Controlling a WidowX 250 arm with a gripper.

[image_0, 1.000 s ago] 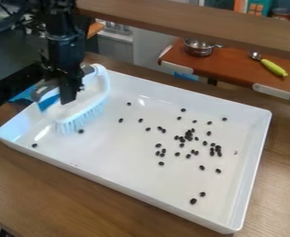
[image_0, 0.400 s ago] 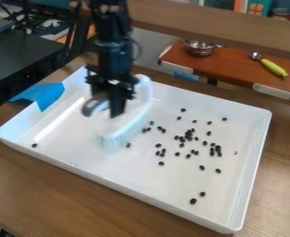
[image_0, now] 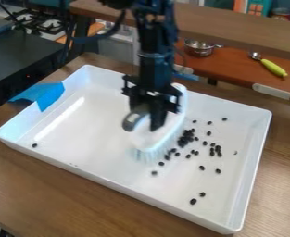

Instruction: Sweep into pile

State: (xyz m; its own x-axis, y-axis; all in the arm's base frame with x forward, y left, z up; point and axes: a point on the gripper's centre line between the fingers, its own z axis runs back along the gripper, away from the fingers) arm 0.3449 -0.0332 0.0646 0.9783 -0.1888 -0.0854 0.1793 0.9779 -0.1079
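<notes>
Bristled brush (image_0: 149,140) moved rightward, dark oval pieces (image_0: 193,201)

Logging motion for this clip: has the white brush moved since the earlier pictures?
Yes. The brush has moved rightward across the tray, farther from the blue tape.

Beyond the far edge of the brown wooden counter (image_0: 110,203), a round silver metal pot (image_0: 199,48) and a metal scoop with a yellow-green handle (image_0: 273,68) rest apart on a reddish-brown board (image_0: 234,67). Bright blue tape (image_0: 48,96) lies at the white tray's far-left corner.
</notes>
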